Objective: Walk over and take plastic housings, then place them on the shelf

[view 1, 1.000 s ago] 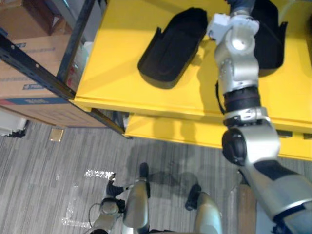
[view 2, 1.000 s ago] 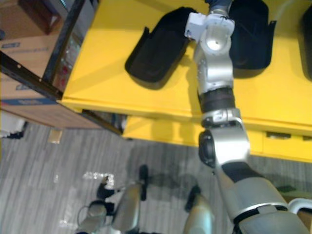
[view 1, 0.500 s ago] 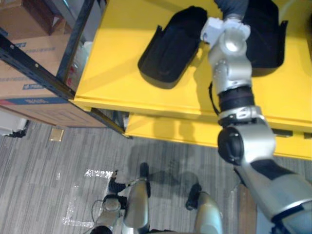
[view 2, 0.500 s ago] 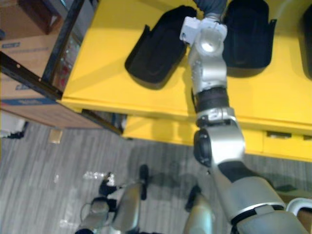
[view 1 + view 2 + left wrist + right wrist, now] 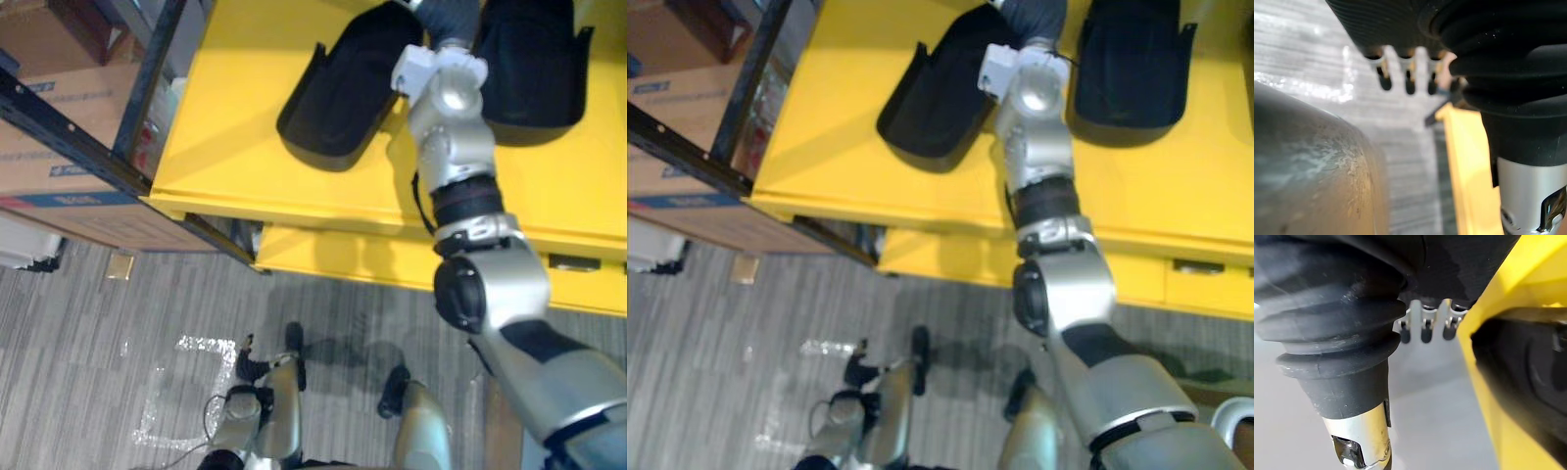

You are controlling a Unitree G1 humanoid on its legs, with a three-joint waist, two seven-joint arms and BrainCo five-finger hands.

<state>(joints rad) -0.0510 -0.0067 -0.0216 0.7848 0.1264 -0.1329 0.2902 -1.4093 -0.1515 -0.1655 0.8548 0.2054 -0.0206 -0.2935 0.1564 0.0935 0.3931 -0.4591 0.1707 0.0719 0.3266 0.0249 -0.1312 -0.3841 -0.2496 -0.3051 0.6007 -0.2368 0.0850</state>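
Note:
Two black plastic housings lie on the yellow table top [image 5: 245, 137]: one on the left [image 5: 348, 93], one on the right [image 5: 534, 64]. My right arm stretches up between them, and its dark wrist cover [image 5: 453, 18] reaches the view's top edge. In the right wrist view my right hand [image 5: 1423, 330] has straight fingers holding nothing, with a black housing [image 5: 1528, 372] beside the yellow edge. My left hand [image 5: 1408, 81] hangs low over the floor by my side, fingers straight and holding nothing.
A dark metal rack frame [image 5: 88, 147] with cardboard boxes [image 5: 49, 127] stands to the left of the table. A lower yellow level [image 5: 343, 259] juts out under the top. Pale tape marks [image 5: 181, 387] lie on the grey carpet.
My right arm has moved lower between the two housings, its hand passing the view's top edge. The camera has shifted a little. The housings lie where they were.

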